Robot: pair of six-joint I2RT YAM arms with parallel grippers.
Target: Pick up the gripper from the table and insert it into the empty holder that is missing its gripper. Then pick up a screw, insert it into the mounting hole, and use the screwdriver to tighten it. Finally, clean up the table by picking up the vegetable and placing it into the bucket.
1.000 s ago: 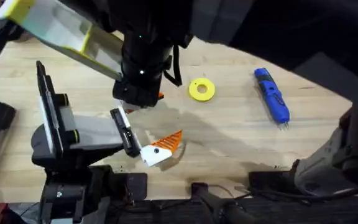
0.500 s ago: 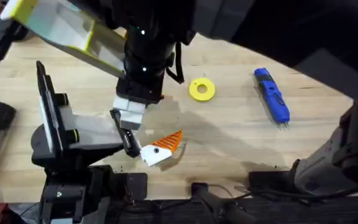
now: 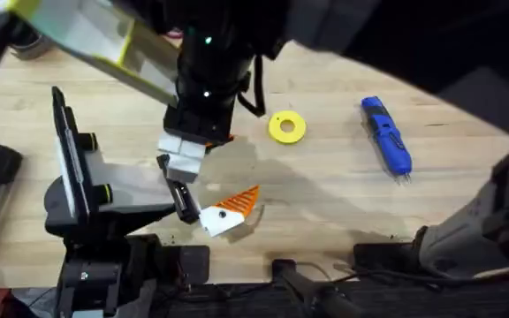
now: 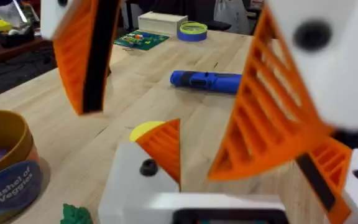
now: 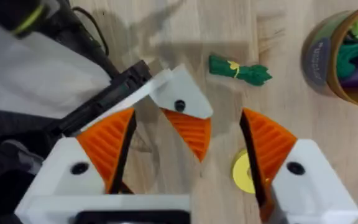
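The table [image 3: 325, 190] holds the bucket [image 5: 340, 56], toys already inside, and the blue screwdriver [image 3: 387, 135] lies well apart to the right. The right pincer [image 5: 188, 127] hangs spread on either side of the white holder [image 5: 182, 93]. The left pincer [image 4: 166, 87] is spread too. The orange fingertip [image 3: 241, 201] sits against the holder, and its mounting hole looks dark. Unscrewed, it could be knocked loose if either pincer brushes it. The vegetable [image 5: 238, 70] lies near the bucket.
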